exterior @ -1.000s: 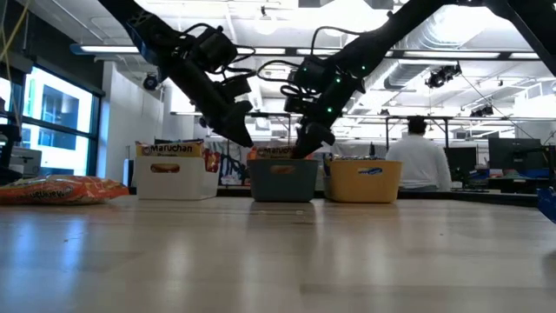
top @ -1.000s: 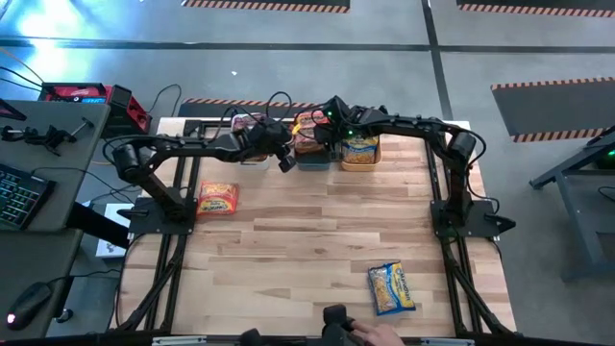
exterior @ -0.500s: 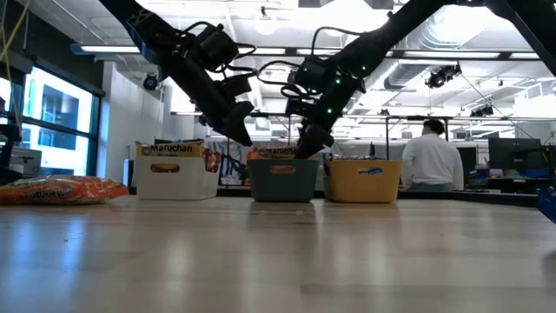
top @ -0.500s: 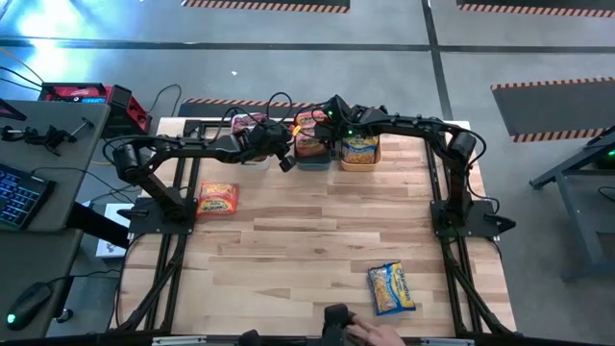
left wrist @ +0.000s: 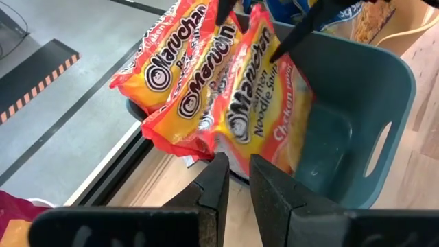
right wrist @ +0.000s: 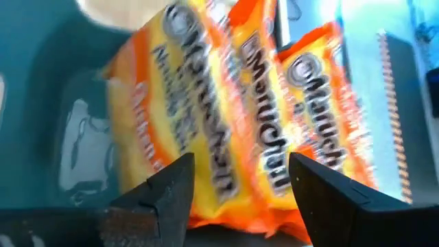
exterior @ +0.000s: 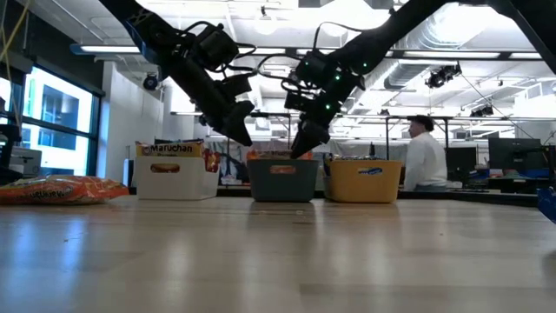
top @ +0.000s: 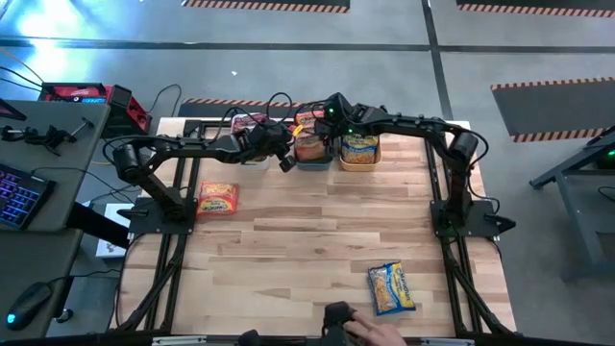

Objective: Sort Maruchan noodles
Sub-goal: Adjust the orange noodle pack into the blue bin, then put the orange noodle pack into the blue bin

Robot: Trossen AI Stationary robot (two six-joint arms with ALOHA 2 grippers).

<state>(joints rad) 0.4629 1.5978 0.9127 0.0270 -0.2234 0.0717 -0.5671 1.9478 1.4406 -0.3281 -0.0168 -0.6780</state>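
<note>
Now the right tool (right wrist: 236,180) gapes empty over orange packets (right wrist: 226,116), seemingly apart.

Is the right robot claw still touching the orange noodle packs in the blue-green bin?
Apart. In the right wrist view, the right gripper has its fingers spread open, with the orange Maruchan packets lying beyond the fingertips in the teal bin.

1. The left arm (top: 183,146) is dark, built of slim jointed links on a black base frame.
2. The right arm (top: 423,125) matches it, with small green lights glowing near its wrist.
3. Loose black cables loop over both wrists.
4. The left gripper (left wrist: 233,185) has two flat, dark, tapered fingers.
5. The right gripper (right wrist: 236,189) has the same dark fingers.
</note>
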